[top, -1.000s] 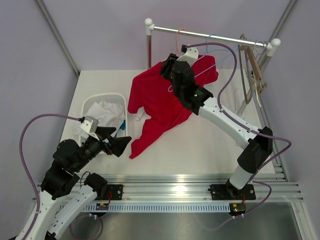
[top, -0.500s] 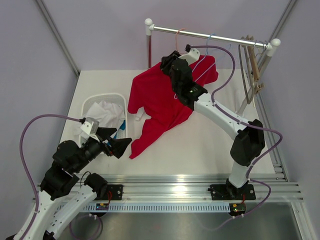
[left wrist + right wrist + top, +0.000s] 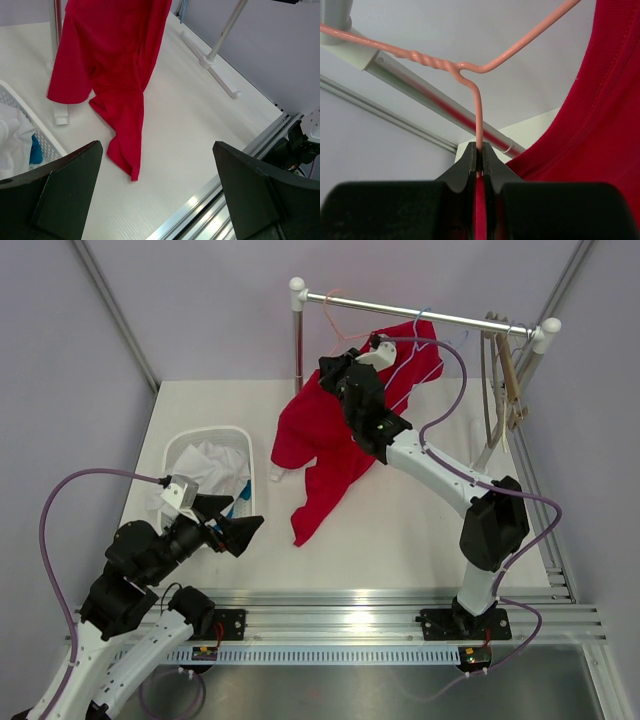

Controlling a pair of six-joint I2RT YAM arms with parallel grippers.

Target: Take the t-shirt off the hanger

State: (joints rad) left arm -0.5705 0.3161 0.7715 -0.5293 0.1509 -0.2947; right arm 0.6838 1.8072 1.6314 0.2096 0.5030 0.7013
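A red t-shirt (image 3: 325, 435) hangs on a thin pink wire hanger (image 3: 340, 332) held near the rail (image 3: 420, 313); its lower end trails onto the table (image 3: 400, 520). My right gripper (image 3: 335, 368) is shut on the hanger's wire (image 3: 477, 115) just below its twisted neck, with red cloth (image 3: 605, 120) beside and between the jaws. The shirt also shows in the left wrist view (image 3: 112, 65). My left gripper (image 3: 245, 530) is open and empty, high over the table to the left of the shirt's hem.
A white laundry basket (image 3: 181, 451) with pale clothes stands at the left. Wooden hangers (image 3: 505, 370) and a blue wire hanger (image 3: 425, 315) hang on the rail at the right. The rack's foot (image 3: 220, 75) lies on the table. A metal rail (image 3: 400, 605) runs along the near edge.
My right gripper has closed on the hanger's wire near the rail. The shirt's lower part has been drawn right and hangs narrower. The left arm has not moved.
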